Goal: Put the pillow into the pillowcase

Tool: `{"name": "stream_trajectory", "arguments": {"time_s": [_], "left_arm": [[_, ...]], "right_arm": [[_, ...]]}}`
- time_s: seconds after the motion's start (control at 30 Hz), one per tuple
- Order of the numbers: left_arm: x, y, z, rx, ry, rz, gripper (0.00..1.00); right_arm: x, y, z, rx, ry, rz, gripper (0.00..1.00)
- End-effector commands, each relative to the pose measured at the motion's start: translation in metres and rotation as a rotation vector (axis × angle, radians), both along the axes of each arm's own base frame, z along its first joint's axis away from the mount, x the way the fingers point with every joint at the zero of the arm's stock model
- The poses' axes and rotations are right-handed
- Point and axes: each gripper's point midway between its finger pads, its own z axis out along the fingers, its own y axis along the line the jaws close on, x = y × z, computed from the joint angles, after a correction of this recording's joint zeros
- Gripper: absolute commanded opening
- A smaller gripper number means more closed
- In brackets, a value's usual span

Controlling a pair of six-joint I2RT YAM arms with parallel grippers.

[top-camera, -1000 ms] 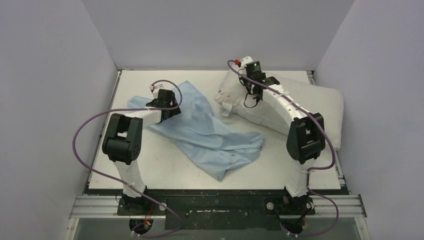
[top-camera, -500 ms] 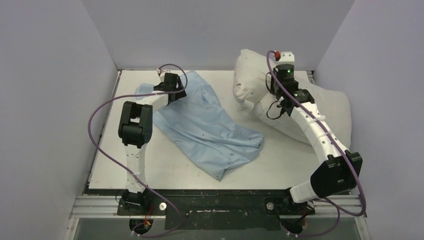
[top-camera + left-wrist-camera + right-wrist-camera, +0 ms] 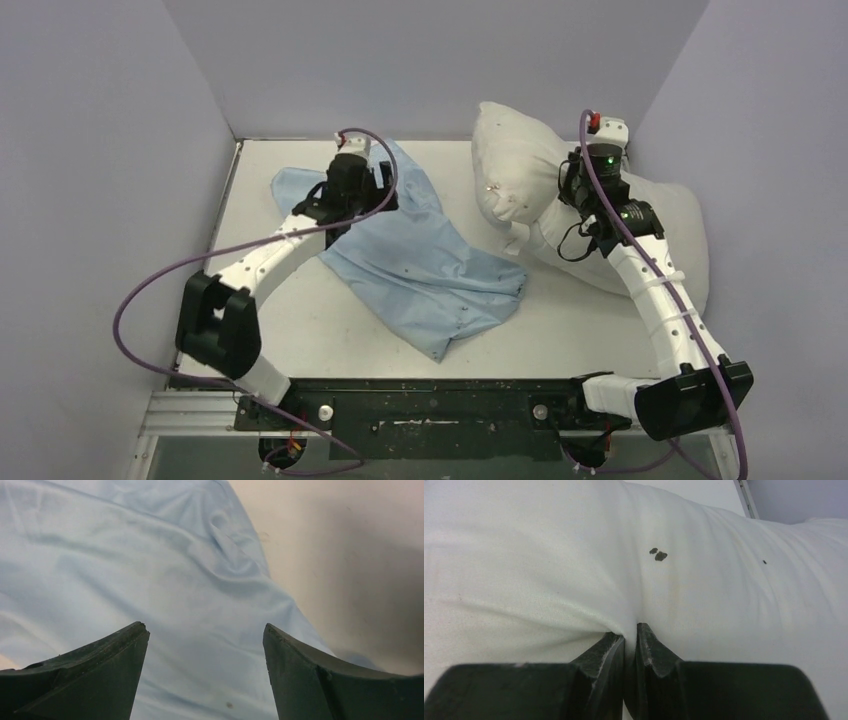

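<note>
While its right part lies flat at the far right of the table, the pillow stands up at its left end, a plump off-white bulge just in front of the back wall. The right gripper bites into the crease between the standing end and the flat part. In the right wrist view its fingers are almost together, with a pinched fold of the off-white fabric between them and creases running out from the pinch. Two small dark specks mark the fabric just above.

The pillowcase lies left of the pillow, a wrinkled light-blue sheet spread slantwise from the far left-centre of the table toward the middle. Its near right corner ends near the pillow's lower edge.

The left gripper is over the far part of the pillowcase with its jaws wide apart and nothing between them. In the left wrist view only rumpled blue cloth shows between the two dark fingers; whether they touch it I cannot tell. A purple cable loops off the left arm.
</note>
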Motion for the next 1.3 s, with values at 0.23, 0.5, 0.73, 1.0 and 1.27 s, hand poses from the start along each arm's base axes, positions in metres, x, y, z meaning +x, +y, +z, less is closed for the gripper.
{"name": "stream_trajectory", "arguments": {"time_s": [0.23,0.5,0.73,1.0,1.27], "left_arm": [[-0.203,-0.117,-0.011,-0.133,-0.002,-0.382,0.81],[-0.197,-0.135,-0.049,-0.231,0.026,-0.300,0.80],[-0.131,-0.129,-0.031,-0.362,-0.053,-0.213,0.79],[-0.091,-0.167,-0.047,-0.400,-0.027,-0.407,0.85],[-0.072,-0.183,-0.094,-0.401,0.096,-0.418,0.76]], "right_arm": [[-0.011,-0.034,0.015,0.098,-0.074,-0.087,0.00],[-0.025,-0.058,0.019,0.173,-0.108,-0.121,0.00],[-0.044,-0.054,0.026,0.227,-0.168,-0.128,0.00],[-0.048,-0.045,0.026,0.261,-0.169,-0.093,0.00],[-0.047,-0.041,0.019,0.277,-0.155,-0.080,0.00]]}}
